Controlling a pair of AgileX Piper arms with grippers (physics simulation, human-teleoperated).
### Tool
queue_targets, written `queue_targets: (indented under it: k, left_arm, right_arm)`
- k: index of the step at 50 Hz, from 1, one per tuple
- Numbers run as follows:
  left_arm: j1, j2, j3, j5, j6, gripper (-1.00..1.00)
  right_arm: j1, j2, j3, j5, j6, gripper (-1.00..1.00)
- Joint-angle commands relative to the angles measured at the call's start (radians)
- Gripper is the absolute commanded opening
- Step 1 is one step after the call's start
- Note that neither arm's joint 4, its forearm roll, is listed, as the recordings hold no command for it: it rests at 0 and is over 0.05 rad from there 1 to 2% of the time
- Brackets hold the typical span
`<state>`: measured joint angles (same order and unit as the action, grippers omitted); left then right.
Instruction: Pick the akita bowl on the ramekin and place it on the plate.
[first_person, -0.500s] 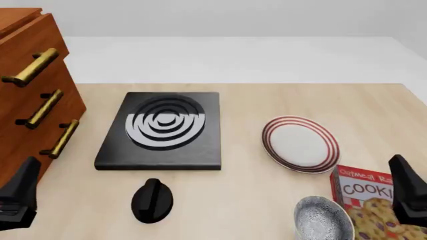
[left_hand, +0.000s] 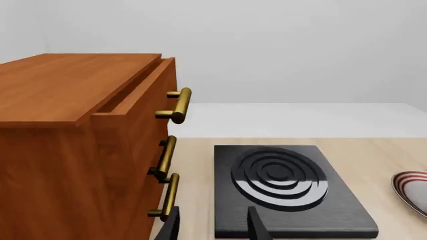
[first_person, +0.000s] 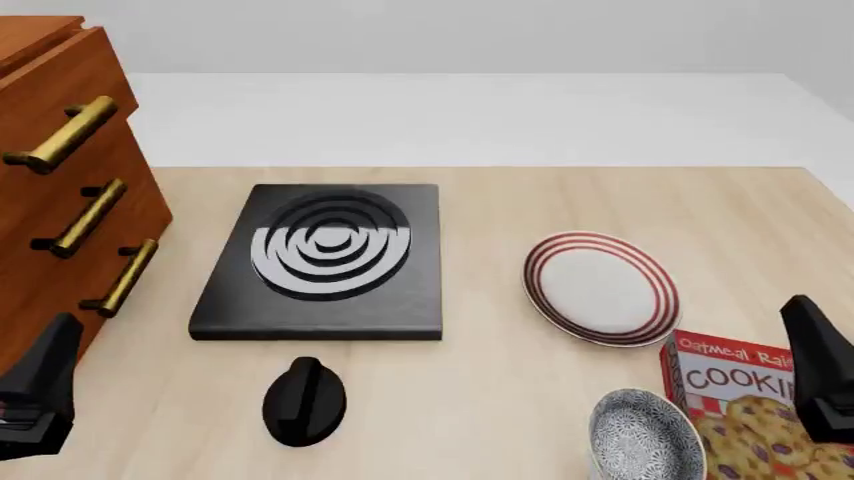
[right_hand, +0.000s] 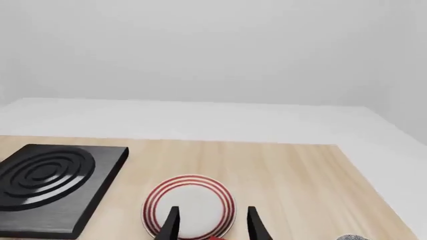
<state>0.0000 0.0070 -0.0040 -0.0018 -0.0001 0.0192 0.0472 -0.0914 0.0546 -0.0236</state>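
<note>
Hovering low at about four o'clock of the table, my right pincer (first_person: 817, 385) is empty with its two fingers spread apart; the right wrist view shows clear space between the tips and nothing held. My left pincer (first_person: 40, 395) sits at about eight o'clock beside the wooden drawer cabinet (first_person: 60, 190), fingers likewise parted and holding nothing.

Nothing of the job is done yet, as I judge it. The akita bowl (first_person: 646, 435) stands at about five o'clock near the front edge, just beside the cookie box (first_person: 747, 400). I cannot make out the ramekin beneath it, since the bowl's speckled rim hides whatever carries it. The plate (first_person: 601, 288) lies bare at about three o'clock, up the table from the bowl and to the right of the black stove burner (first_person: 327, 258), whose knob (first_person: 304, 400) sits at six o'clock.

Left to do: bring my right pincer over the bowl, grip its rim, lift it, carry it to the plate and set it down.
</note>
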Motion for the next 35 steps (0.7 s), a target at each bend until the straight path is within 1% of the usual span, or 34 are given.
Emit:
queue_targets:
  k: [1,4,5,9,10,13,16,17,18,19,20,21,22,24,27,31,32,33,34,35]
  left_arm:
    - [0.000,0.000,0.000,0.000,0.000,1.00]
    - [0.000,0.000,0.000,0.000,0.000,1.00]
    - [0.000,0.001,0.000,0.000,0.000,1.00]
    - [0.000,0.000,0.000,0.000,0.000,1.00]
    - [0.000,0.000,0.000,0.000,0.000,1.00]
    - [0.000,0.000,0.000,0.000,0.000,1.00]
    - [0.000,0.000,0.000,0.000,0.000,1.00]
    - [0.000,0.000,0.000,0.000,0.000,1.00]
    - [0.000,0.000,0.000,0.000,0.000,1.00]
    - [0.000,0.000,0.000,0.000,0.000,1.00]
    - [0.000,0.000,0.000,0.000,0.000,1.00]
    - [0.000,0.001,0.000,0.000,0.000,1.00]
    - [0.000,0.000,0.000,0.000,0.000,1.00]
    - [0.000,0.001,0.000,0.000,0.000,1.00]
    - [0.000,0.001,0.000,0.000,0.000,1.00]
    - [0.000,0.000,0.000,0.000,0.000,1.00]
    - [0.000,0.000,0.000,0.000,0.000,1.00]
    - [0.000,0.000,0.000,0.000,0.000,1.00]
    - [0.000,0.000,0.000,0.000,0.000,1.00]
    - [0.000,0.000,0.000,0.000,0.000,1.00]
  right_arm:
    - [0.044,0.032,-0.077,0.073,-0.029,1.00]
    - [0.040,0.030,-0.106,0.107,0.000,1.00]
    - [0.037,0.052,-0.121,0.121,-0.024,1.00]
    - [0.042,0.060,-0.149,0.158,-0.010,1.00]
    - [0.048,0.071,-0.170,0.185,-0.013,1.00]
    - [0.069,0.082,-0.207,0.228,-0.006,1.00]
    - [0.101,0.127,-0.230,0.255,-0.020,1.00]
    - [0.101,0.148,-0.237,0.270,-0.038,1.00]
    - [0.125,0.197,-0.234,0.285,-0.068,1.00]
    - [0.125,0.198,-0.235,0.285,-0.068,1.00]
    - [0.150,0.195,-0.239,0.303,-0.072,1.00]
    - [0.153,0.207,-0.242,0.310,-0.075,1.00]
    - [0.159,0.206,-0.247,0.319,-0.085,1.00]
    - [0.158,0.197,-0.280,0.356,-0.085,1.00]
    - [0.169,0.187,-0.316,0.392,-0.068,1.00]
    - [0.201,0.202,-0.353,0.441,-0.079,1.00]
    - [0.223,0.205,-0.364,0.450,-0.095,1.00]
    - [0.246,0.206,-0.377,0.455,-0.070,1.00]
    - [0.260,0.225,-0.377,0.457,-0.070,1.00]
    - [0.284,0.251,-0.364,0.457,-0.094,1.00]
